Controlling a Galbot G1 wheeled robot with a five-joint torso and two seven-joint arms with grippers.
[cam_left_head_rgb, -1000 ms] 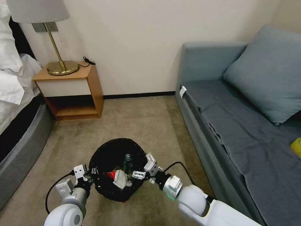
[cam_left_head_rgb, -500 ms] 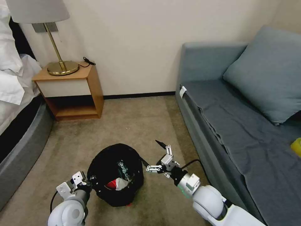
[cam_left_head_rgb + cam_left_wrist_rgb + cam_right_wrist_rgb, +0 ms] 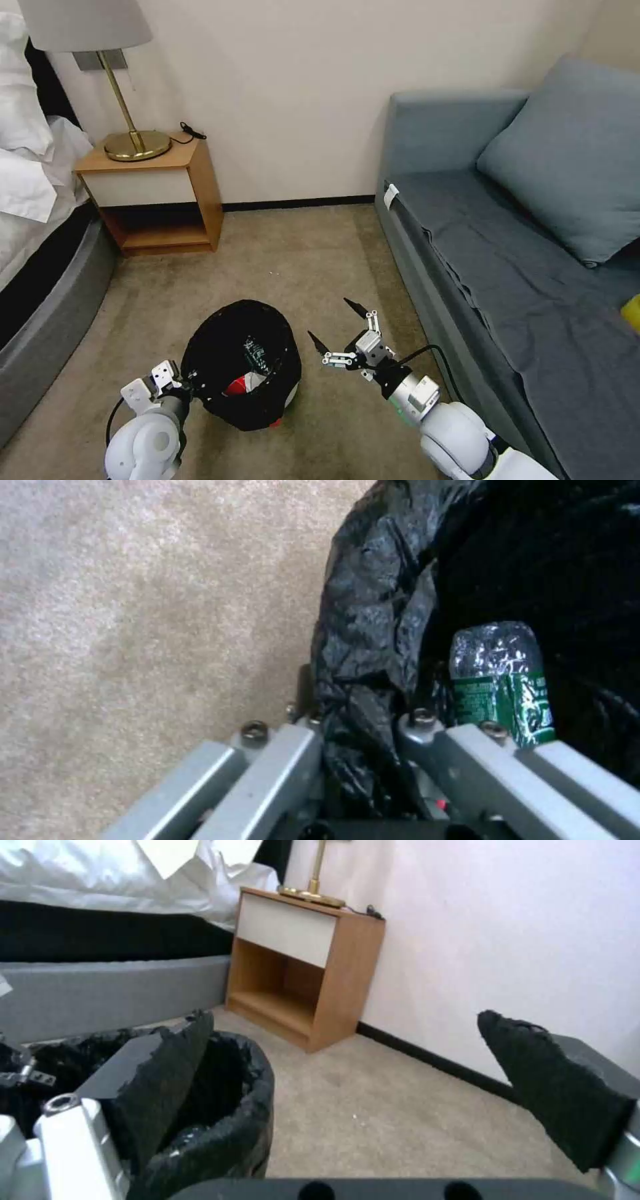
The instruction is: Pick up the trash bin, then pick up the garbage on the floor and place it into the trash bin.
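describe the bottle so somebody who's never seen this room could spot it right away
On the carpet between the bed and sofa, the left pincer grips a black-lined bin. The bottle lies inside it: clear crinkled plastic with a green label, unlike the red-and-white packet beside it.

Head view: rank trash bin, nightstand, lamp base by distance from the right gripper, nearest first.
From the right gripper, open beside the bin:
1. trash bin, just to its left, on the carpet.
2. nightstand, far left, against the wall.
3. lamp base, on the nightstand's top, farther back.
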